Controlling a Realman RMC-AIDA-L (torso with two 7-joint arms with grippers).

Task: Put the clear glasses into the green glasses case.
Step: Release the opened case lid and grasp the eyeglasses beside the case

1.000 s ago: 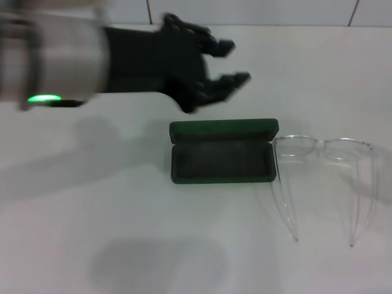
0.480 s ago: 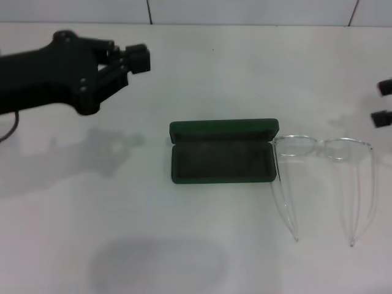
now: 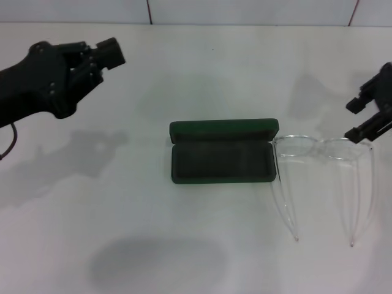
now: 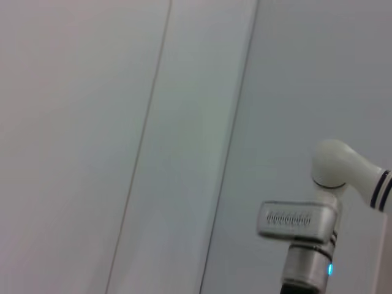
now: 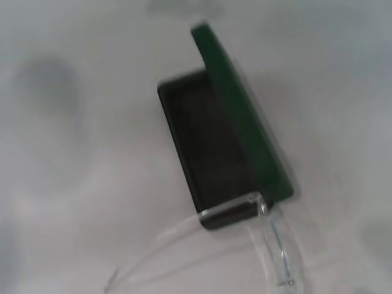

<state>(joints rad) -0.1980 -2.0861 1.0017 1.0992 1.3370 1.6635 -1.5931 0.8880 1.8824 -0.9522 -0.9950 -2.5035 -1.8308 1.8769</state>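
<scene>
Overhead head view; wrist close-ups

No legible text, labels, brands or numbers anywhere. Green glasses case [image 3: 222, 152] lies open on the desk [image 3: 196, 245]; lid and lining read blank (any lettering too small to make out). Clear glasses [image 3: 323, 147] unmarked.

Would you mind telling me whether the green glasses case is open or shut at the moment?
Open. The green glasses case has its lid standing up behind the tray, and the dark lining is exposed and empty; the clear glasses lie on the table beside it.
</scene>
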